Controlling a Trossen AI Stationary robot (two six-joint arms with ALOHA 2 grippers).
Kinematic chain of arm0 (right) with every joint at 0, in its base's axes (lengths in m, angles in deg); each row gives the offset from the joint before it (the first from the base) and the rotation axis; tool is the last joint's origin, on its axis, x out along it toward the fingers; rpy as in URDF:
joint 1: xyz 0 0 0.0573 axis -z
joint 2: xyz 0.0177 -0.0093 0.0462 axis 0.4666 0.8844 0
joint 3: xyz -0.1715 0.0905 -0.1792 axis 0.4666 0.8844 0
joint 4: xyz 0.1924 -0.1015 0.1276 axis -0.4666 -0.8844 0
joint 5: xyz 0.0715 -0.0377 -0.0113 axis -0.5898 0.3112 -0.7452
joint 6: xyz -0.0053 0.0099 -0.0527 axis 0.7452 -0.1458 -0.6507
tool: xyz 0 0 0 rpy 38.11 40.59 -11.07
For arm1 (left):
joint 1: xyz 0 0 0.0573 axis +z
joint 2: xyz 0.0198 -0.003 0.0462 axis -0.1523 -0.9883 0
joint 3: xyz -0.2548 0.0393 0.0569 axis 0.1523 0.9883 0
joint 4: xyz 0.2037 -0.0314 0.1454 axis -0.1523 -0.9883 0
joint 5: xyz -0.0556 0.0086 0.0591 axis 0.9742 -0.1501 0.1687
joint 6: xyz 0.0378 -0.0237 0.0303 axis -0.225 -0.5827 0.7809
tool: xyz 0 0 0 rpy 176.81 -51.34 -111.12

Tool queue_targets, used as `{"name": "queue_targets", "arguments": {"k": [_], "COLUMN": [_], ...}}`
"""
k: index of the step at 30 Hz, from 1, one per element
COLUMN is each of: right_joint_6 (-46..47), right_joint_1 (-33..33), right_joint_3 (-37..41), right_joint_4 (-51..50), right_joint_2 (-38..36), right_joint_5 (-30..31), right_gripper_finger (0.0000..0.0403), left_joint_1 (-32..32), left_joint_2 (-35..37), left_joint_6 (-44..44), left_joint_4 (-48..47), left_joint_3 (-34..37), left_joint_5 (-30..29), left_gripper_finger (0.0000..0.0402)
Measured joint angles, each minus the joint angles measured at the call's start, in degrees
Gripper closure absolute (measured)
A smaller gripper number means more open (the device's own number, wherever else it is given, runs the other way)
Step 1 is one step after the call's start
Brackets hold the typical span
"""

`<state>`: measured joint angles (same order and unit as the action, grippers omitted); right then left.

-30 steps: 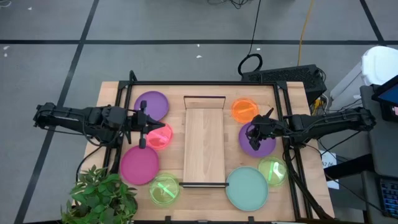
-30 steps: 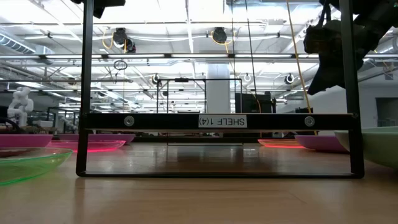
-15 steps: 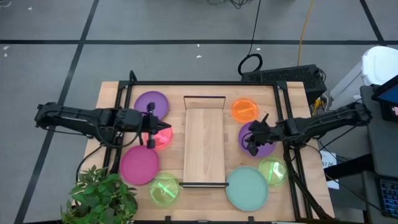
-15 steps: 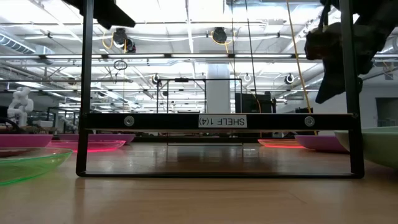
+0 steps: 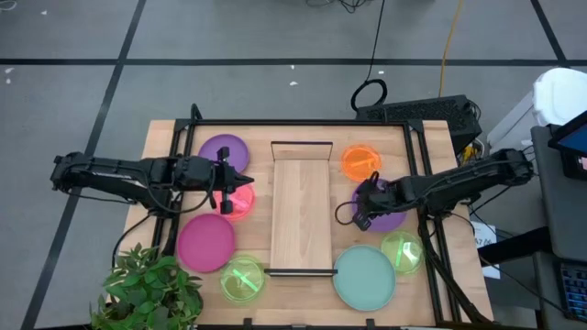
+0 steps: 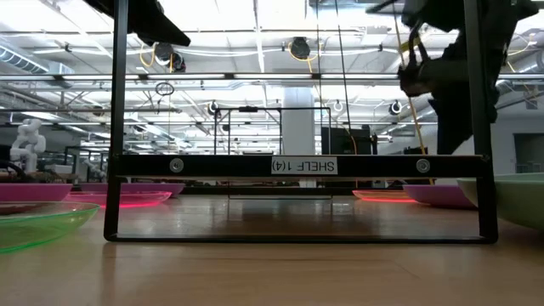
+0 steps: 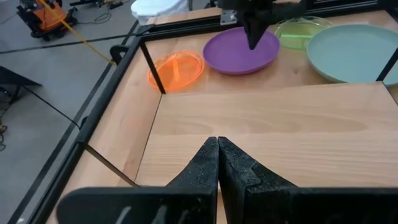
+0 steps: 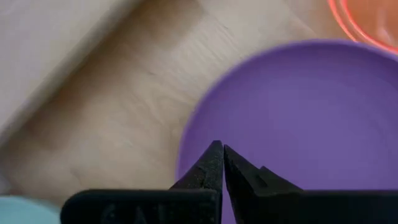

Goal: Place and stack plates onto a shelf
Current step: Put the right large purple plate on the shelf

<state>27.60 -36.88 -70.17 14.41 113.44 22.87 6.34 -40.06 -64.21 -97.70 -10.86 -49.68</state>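
Observation:
The shelf (image 5: 301, 206) is a long light-wood board lying in the middle of the table. To its left lie a purple plate (image 5: 223, 151), a pink-red plate (image 5: 240, 203), a magenta plate (image 5: 205, 241) and a neon green plate (image 5: 241, 278). To its right lie an orange plate (image 5: 360, 162), a purple plate (image 5: 385, 215), a neon green plate (image 5: 402, 250) and a pale teal plate (image 5: 364, 277). My left gripper (image 5: 223, 186) hovers shut over the pink-red plate, pointing toward the shelf (image 7: 267, 124). My right gripper (image 5: 359, 218) hangs shut, pointing steeply down over the shelf-side rim of the right purple plate (image 8: 298, 112).
A black metal frame (image 5: 303, 122) runs round the table's edges, and the shelf's own bar (image 6: 302, 166) crosses the low view. A potted plant (image 5: 147, 289) stands at the near left corner. Bare wood (image 8: 124, 130) lies between the shelf and the right purple plate.
My right gripper has moved toward the shelf and the table's near edge, has sunk and has tipped to point more steeply down; it now hangs over the purple plate's shelf-side rim. My left gripper has shifted a little toward the shelf. Both stay shut. No plate has moved.

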Motion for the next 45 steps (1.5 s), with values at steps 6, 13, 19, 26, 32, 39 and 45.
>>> {"name": "queue_targets", "arguments": {"k": [6,13,19,26,32,39,45], "right_joint_6": [0.4,-0.3,-0.8,1.6,1.5,-1.5,-1.6], "right_joint_1": [0.2,0.2,0.5,0.5,0.5,0.5,0.5], "right_joint_3": [-4.3,-8.2,-9.0,-9.0,-9.0,-9.0,-9.0], "right_joint_4": [-1.6,-1.9,-2.1,-2.6,-2.6,-2.5,-2.1], "right_joint_2": [4.9,9.7,11.6,11.6,11.6,13.1,15.3], "right_joint_5": [-1.1,-1.0,-1.0,-0.9,-0.9,-1.3,-2.0], "right_gripper_finger": [0.0403,0.0401,0.0361,0.0293,0.0267,0.0268,0.0269], "left_joint_1": [0.0,0.0,0.0,0.0,0.0,0.0,0.0], "left_joint_2": [0.0,0.0,0.0,0.0,0.0,0.0,0.0], "left_joint_6": [0.1,-0.3,-0.8,-1.1,-1.3,-1.5,-1.5], "left_joint_4": [0.0,0.0,0.0,0.0,0.0,0.5,2.9], "left_joint_3": [0.0,0.0,0.0,0.0,0.0,0.0,0.0], "left_joint_5": [0.0,0.0,0.0,0.0,0.0,0.0,0.0], "left_gripper_finger": [0.0398,0.0398,0.0398,0.0398,0.0398,0.0398,0.0398]}}
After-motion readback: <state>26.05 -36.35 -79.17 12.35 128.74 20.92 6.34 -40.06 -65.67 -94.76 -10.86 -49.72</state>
